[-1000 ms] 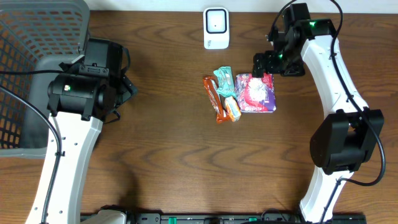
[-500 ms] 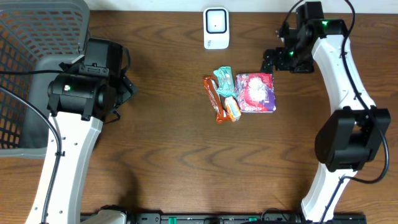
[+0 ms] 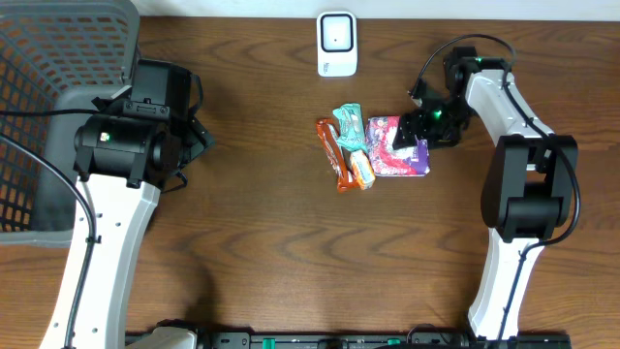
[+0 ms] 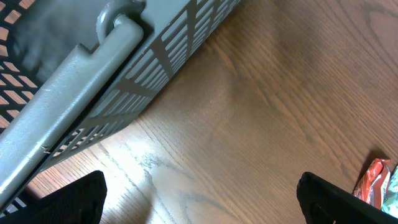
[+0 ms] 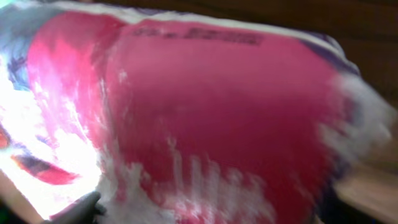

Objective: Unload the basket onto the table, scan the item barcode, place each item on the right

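A pink and purple packet (image 3: 394, 153) lies flat on the table, right of a small cluster of snack bars (image 3: 347, 155). My right gripper (image 3: 417, 126) is down on the packet's upper right corner. The right wrist view is blurred. The packet (image 5: 205, 106) fills it, and one dark fingertip (image 5: 78, 208) shows at the lower left against its edge. Whether the jaws press on the packet is not visible. The white scanner (image 3: 336, 43) stands at the table's back edge. My left gripper (image 4: 199, 202) hangs open over bare wood near the basket.
A grey mesh basket (image 3: 48, 97) takes up the far left, its rim (image 4: 93, 62) close to the left gripper. An orange bar wrapper (image 4: 375, 180) shows at the left wrist view's right edge.
The right arm swung out toward the back right, then came down onto the packet's upper right corner, its jaws narrowing. The left arm stayed still.
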{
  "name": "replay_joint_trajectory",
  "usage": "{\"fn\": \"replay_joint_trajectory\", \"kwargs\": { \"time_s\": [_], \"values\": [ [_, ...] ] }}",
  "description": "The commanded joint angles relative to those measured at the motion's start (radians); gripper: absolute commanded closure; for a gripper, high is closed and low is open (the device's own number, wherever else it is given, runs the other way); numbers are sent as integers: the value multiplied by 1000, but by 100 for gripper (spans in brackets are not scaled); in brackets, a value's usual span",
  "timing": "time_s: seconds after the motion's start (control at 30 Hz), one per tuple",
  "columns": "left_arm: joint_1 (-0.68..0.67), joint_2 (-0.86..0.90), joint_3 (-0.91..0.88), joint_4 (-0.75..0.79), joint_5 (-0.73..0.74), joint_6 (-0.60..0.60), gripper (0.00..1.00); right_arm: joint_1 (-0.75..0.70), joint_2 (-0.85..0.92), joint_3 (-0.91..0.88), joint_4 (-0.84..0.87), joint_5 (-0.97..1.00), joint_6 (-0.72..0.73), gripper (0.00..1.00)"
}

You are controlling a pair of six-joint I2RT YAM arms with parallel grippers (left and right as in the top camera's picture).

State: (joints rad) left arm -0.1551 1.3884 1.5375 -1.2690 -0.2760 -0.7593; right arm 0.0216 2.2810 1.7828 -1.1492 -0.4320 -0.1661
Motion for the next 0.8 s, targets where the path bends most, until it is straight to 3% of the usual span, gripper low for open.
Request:
{"fn": "replay_joint_trajectory", "kwargs": {
  "time_s": [0.0,0.03,0.1,0.3,0.43,0.77],
  "values": [
    [3,-10,3,-3,-21,-5,2,-5,28,-4,2,-101,-33,69],
    [3,-10,3,-3,-21,-5,2,-5,26,-3,8,-101,-24,86],
    [3,-10,3,-3,-21,-5,2,-3,13,18,9,-99,24,99],
    [3,-10,3,-3,-21,-5,2,1,-48,164,3,-101,166,99],
    [3,-10,3,-3,-21,-5,2,8,-77,249,97,-121,317,99],
    [3,-10,3,-3,-21,-5,2,127,-68,214,718,-139,670,99]
  ]
}}
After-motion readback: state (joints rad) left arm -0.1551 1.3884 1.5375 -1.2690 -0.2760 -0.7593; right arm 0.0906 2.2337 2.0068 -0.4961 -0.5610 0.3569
